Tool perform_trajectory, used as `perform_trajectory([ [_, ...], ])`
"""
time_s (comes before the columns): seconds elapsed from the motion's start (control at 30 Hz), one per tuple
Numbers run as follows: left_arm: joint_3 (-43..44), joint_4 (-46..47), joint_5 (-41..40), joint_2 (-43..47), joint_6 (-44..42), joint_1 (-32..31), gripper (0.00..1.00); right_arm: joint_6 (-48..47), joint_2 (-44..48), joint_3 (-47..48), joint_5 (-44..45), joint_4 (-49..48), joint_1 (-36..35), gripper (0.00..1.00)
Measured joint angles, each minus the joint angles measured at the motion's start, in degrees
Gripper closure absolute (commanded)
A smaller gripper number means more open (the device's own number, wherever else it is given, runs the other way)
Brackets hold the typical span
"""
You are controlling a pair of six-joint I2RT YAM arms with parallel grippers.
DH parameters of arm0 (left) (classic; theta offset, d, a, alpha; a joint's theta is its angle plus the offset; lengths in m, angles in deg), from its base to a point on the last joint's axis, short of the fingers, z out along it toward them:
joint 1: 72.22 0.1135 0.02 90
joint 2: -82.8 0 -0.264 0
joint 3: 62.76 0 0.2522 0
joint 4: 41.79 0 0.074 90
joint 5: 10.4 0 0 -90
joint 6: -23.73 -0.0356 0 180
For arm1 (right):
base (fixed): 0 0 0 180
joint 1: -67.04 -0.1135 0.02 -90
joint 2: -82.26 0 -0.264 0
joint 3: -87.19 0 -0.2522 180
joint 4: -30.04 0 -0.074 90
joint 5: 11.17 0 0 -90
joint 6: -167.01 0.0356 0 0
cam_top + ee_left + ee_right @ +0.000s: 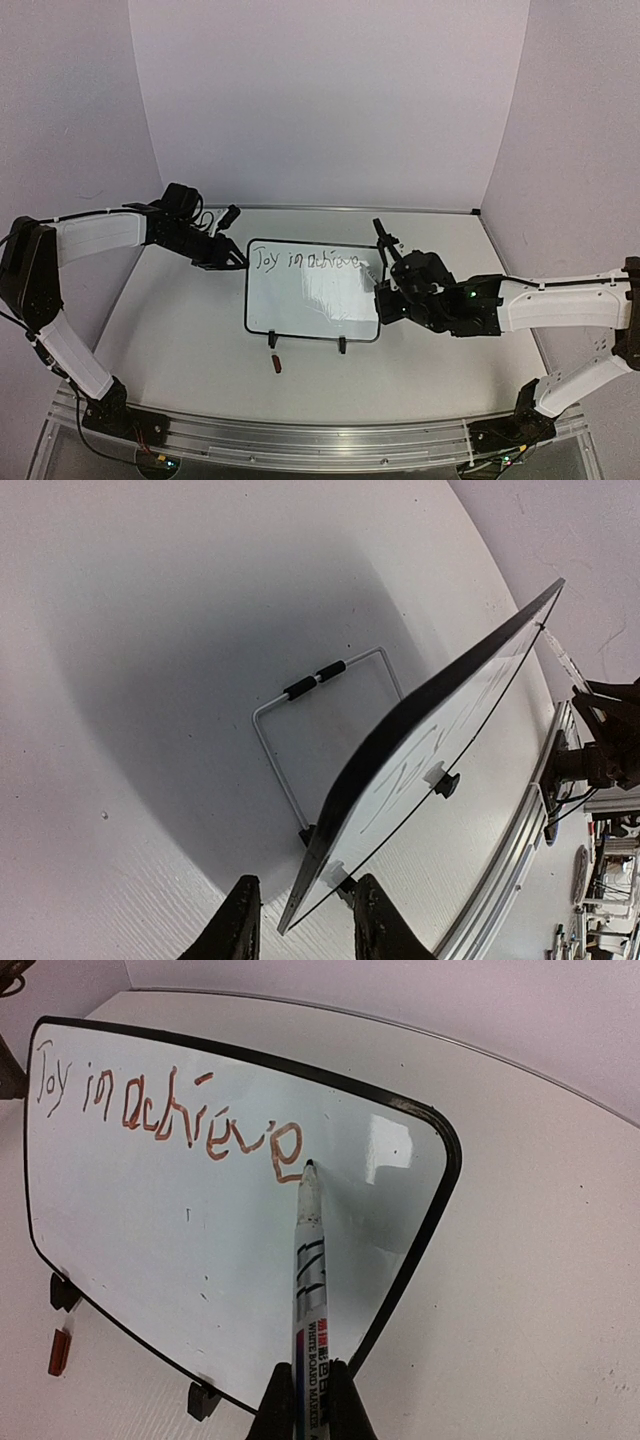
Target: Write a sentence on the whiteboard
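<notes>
While right pincer (310,1395) grasps marker (307,1250) touching whiteboard (150,1230), left pincer (305,900) released, straddling its edge

Whiteboard (312,305) bears writing — red cap (277,365) lies nearby.

A glossy white whiteboard (312,300) has a thin black frame and reddish-brown handwriting (170,1125). The marker (307,1260) is white with a black tip and a blue-and-red label. The cap (277,365) is reddish-brown, the bench (180,340) white, the walls (320,100) pale lilac.
</notes>
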Motion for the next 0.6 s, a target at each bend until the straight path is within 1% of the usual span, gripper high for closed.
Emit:
perform_trajectory([
  [0.6,0.74,-0.44,0.04,-1.09,0.00,-0.72,0.77,1.80,0.00,-0.48,-1.54,0.88,0.00,1.00],
])
